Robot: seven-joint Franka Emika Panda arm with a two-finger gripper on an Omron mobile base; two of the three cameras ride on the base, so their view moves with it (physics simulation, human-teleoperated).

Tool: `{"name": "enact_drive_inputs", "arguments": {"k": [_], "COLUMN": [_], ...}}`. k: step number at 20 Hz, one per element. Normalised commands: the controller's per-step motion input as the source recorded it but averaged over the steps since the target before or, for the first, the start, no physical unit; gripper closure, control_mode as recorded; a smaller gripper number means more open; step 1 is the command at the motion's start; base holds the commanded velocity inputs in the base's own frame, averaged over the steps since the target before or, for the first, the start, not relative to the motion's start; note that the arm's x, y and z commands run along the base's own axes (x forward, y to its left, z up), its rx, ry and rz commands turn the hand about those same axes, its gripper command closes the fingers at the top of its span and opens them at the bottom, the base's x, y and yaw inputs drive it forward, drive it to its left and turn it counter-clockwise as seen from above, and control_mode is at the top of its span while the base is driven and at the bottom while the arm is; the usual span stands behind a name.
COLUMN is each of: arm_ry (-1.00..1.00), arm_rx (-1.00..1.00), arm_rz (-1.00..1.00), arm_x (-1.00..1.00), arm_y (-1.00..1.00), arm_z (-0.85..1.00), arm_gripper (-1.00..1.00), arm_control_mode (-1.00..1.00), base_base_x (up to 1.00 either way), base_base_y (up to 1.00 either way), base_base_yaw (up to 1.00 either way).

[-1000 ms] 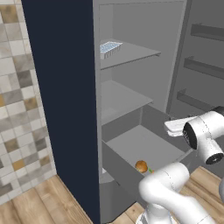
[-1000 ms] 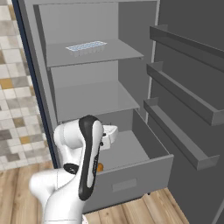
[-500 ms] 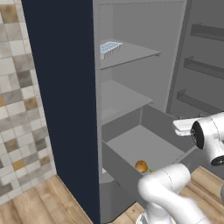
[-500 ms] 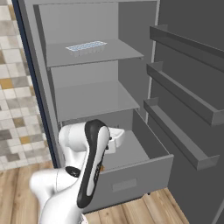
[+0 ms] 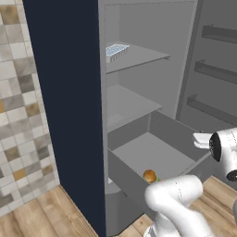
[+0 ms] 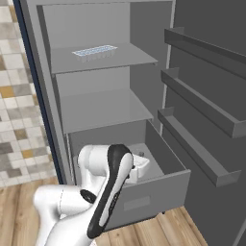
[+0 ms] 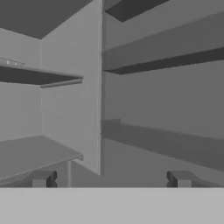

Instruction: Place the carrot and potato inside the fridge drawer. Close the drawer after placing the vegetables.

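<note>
The grey fridge drawer (image 5: 134, 183) (image 6: 144, 197) stands pulled out at the bottom of the open fridge. Near its front left corner lies the potato (image 5: 149, 176), a golden-brown lump. A green speck (image 5: 158, 179) shows beside it, and the carrot's orange body is hidden from me. My white hand (image 6: 138, 166) (image 5: 203, 139) hovers over the right part of the drawer. In the hand view my gripper (image 7: 111, 179) is open, its dark fingertips (image 7: 41, 178) wide apart with nothing between them, facing the fridge's inner wall and the door shelves.
A white and blue grid tray (image 5: 115, 51) (image 6: 94, 52) sits on the upper fridge shelf. The open door with its grey shelves (image 6: 202, 115) stands close on the right. The dark fridge side panel (image 5: 65, 115) and a tiled wall (image 5: 23, 115) are on the left.
My hand has drifted to the right over the drawer, toward the door side. The jaws stayed open, and the potato has not moved.
</note>
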Motion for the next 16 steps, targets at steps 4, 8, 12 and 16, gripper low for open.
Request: {"name": "enact_drive_inputs", "arguments": {"k": [4, 8, 12, 16], "arm_ry": [0.10, 0.09, 0.04, 0.06], "arm_rx": [0.12, 0.13, 0.13, 0.09], "arm_rz": [0.00, 0.00, 0.00, 0.00], "arm_x": [-1.00, -1.00, -1.00, -0.93], "arm_y": [-1.00, -1.00, -1.00, -0.89], "arm_z": [-1.00, -0.96, -0.78, -0.81], "arm_gripper": [-1.00, -1.00, -1.00, -1.00], "arm_control_mode": [-1.00, -1.00, -1.00, -1.00], "base_base_x": [0.00, 0.00, 0.00, 0.00], "base_base_y": [0.00, 0.00, 0.00, 0.00], "base_base_yaw": [0.00, 0.00, 0.00, 0.00]}}
